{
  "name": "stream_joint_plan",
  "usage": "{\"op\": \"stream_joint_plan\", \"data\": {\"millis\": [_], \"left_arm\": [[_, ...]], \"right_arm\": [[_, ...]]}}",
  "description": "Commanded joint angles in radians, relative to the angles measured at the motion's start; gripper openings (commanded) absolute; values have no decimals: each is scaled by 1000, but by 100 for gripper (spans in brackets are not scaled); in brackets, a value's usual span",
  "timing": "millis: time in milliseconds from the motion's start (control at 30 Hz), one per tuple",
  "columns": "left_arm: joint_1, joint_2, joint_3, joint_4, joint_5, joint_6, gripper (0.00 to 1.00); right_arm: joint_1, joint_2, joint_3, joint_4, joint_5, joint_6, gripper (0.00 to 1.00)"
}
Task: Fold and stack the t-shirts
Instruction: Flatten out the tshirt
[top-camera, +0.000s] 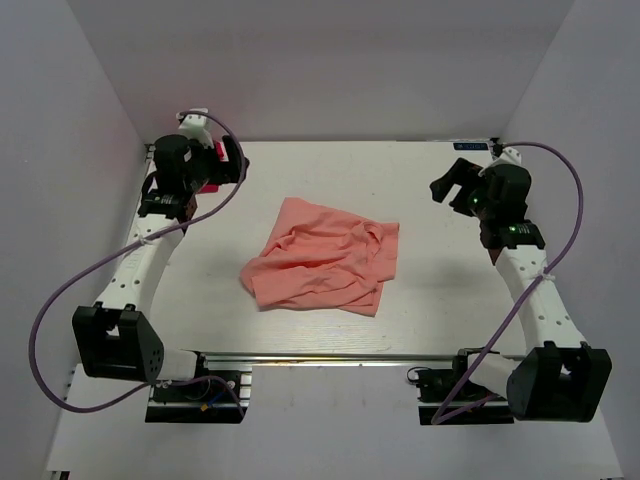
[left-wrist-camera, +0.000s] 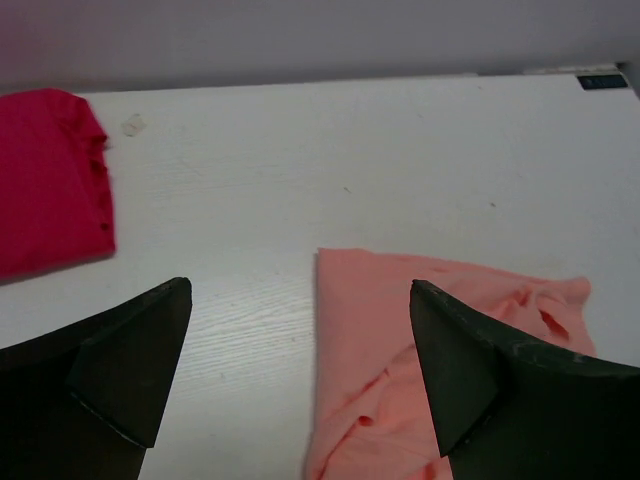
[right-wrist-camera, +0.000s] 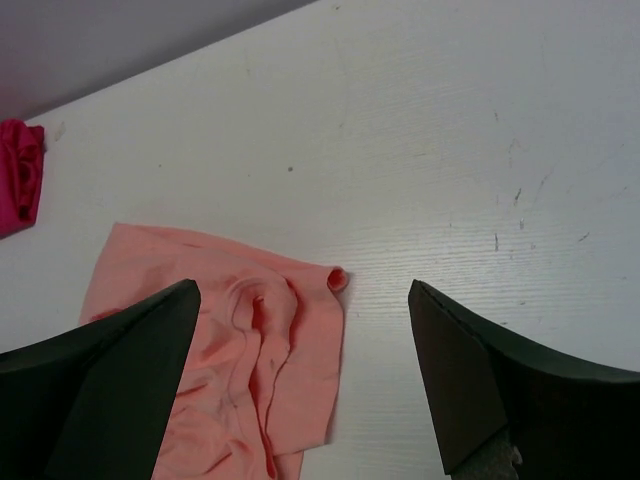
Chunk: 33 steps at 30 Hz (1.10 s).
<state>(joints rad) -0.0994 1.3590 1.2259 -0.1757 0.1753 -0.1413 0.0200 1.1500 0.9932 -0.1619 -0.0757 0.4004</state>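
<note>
At the centre of the white wood-grain table (top-camera: 450, 290), a plain salmon-pink cotton t-shirt (top-camera: 325, 258) lies unfolded and crumpled. Loose ridges of cloth run across it, and a small rolled tip shows at one corner in the right wrist view. In the far left corner, a magenta-red folded cloth bundle (left-wrist-camera: 50, 180) rests flat on the table. It is well apart from the salmon shirt and is largely hidden behind the left arm in the top view. The left gripper (left-wrist-camera: 300, 288) hangs near that corner with its black fingers (left-wrist-camera: 130, 360) spread wide and nothing between them. The right gripper (right-wrist-camera: 302, 290) is raised near the far right side of the table, clear of the shirt. Its fingers are likewise spread and it holds nothing. A small dark rectangular label (left-wrist-camera: 603, 80) sits at the far edge of the table towards the right. Its print is too small to read, and no other writing or brand marks can be made out.
</note>
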Motion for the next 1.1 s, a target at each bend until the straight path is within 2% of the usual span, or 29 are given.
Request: {"op": "stream_joint_plan", "data": {"millis": [0, 67, 133, 300, 333, 467, 567, 800, 867, 1067], "left_arm": [[-37, 17, 5, -13, 226, -20, 100], [-72, 31, -23, 25, 335, -34, 100], [-159, 46, -34, 24, 345, -6, 100], [-405, 176, -30, 2, 216, 22, 97], [-477, 208, 3, -10, 170, 34, 97], [-609, 369, 115, -103, 12, 46, 93], [-657, 460, 182, -123, -52, 10, 91], [-741, 656, 354, -189, -217, 9, 87], [-741, 719, 392, -238, -217, -1, 87], [-772, 755, 382, -202, -203, -1, 77]], "right_arm": [[0, 29, -22, -28, -74, -21, 90], [0, 53, 1, -67, -64, -49, 90], [-2, 103, 16, -112, -62, -55, 90], [-5, 142, -28, -99, -39, -31, 90], [-2, 161, -31, -105, -41, -32, 90], [0, 177, -36, -120, -24, -11, 90], [0, 149, -77, -113, 16, 15, 87], [-3, 99, -133, -106, 44, 25, 88], [-2, 96, -139, -107, 37, 20, 88], [-3, 112, -142, -103, 34, 23, 88]]}}
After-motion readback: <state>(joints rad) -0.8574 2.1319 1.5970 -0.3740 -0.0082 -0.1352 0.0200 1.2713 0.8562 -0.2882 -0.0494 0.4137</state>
